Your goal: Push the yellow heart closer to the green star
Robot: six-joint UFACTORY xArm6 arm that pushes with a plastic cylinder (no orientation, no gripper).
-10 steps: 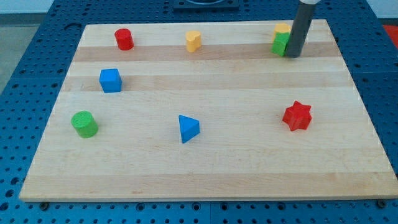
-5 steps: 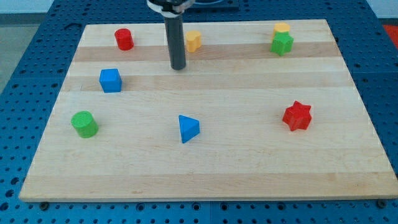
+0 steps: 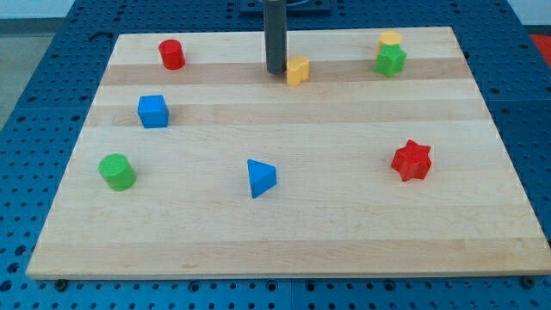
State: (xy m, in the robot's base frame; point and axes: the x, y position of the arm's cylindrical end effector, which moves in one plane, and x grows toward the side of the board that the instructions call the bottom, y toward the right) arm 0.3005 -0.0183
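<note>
The yellow heart (image 3: pixel 298 71) lies on the wooden board near the view's top, a little right of centre. The green star (image 3: pixel 390 59) sits at the top right, with a yellow block (image 3: pixel 390 39) touching its upper side. My tip (image 3: pixel 275 71) is at the end of the dark rod, touching or almost touching the left side of the yellow heart. The green star is well to the right of the heart.
A red cylinder (image 3: pixel 171 54) is at the top left, a blue cube (image 3: pixel 152 111) below it, and a green cylinder (image 3: pixel 115 171) at the left. A blue triangle (image 3: pixel 260 177) is at lower centre and a red star (image 3: pixel 411 160) at the right.
My tip moved from the green star across to the left of the yellow heart, then right. The heart has slid right and slightly down, towards the green star.
</note>
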